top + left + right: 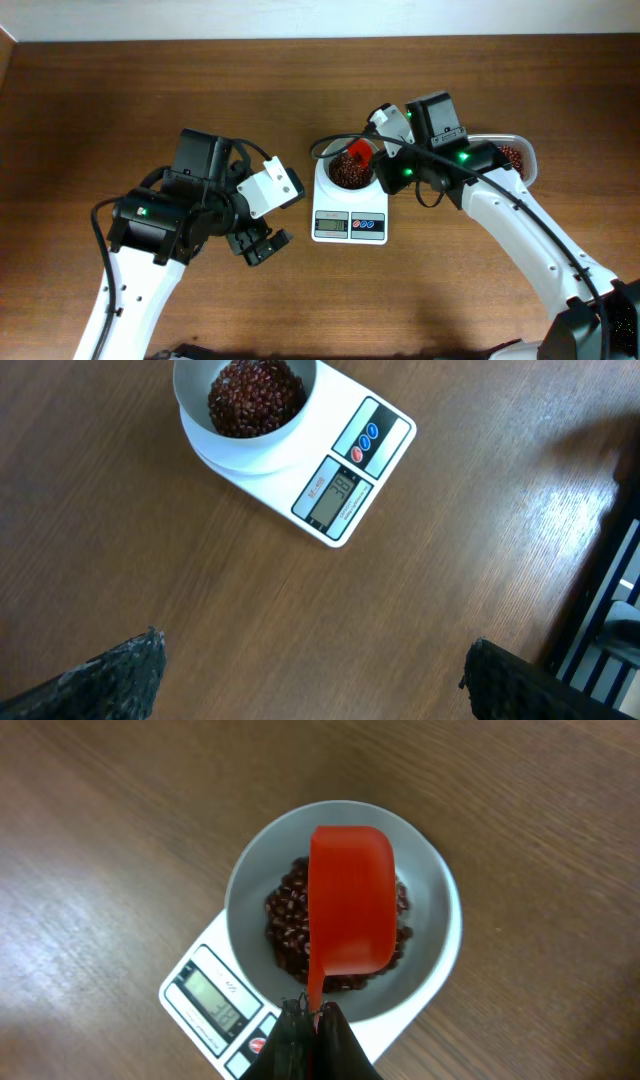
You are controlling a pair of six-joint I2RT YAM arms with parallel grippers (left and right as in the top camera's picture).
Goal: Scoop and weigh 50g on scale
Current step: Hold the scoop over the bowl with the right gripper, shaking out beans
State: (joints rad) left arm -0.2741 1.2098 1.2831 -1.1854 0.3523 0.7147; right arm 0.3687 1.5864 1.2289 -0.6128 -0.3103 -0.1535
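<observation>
Left claw [258,243] idle beside the scale [349,226], right claw [312,1018] holding a red scoop [350,895] over it.
Left of the scale, the left claw hangs over the bare bench [100,100] with its fingers spread wide and nothing between them. The white scale sits on the bench and carries a round white bowl [245,890] holding dark red beans [255,395]. Directly above the bowl, the right claw is pinched tight on the red scoop's thin handle. Right of the scale, a clear tub [518,152] of beans shows partly behind the right arm.
</observation>
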